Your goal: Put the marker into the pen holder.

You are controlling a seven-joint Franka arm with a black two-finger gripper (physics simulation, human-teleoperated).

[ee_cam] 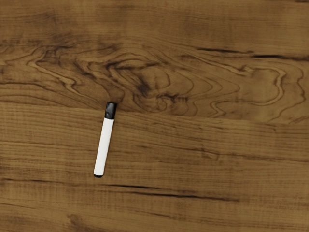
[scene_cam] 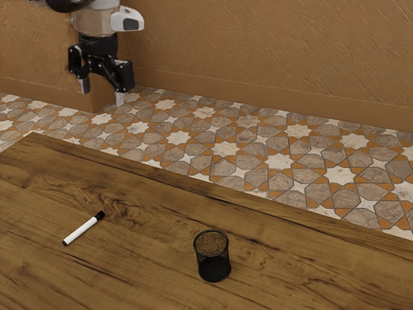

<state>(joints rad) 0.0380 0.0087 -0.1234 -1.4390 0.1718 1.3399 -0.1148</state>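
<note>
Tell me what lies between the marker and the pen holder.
Bare wooden tabletop, nothing else, lies between the marker and the pen holder, as the exterior view shows.

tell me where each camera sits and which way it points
Exterior view: beside the arm, looking down across the table at the marker and holder; the arm's end and open fingers show.
Wrist view: on the arm's end, facing down at the marker on the table.
Shared: the marker and part of the table.
</note>
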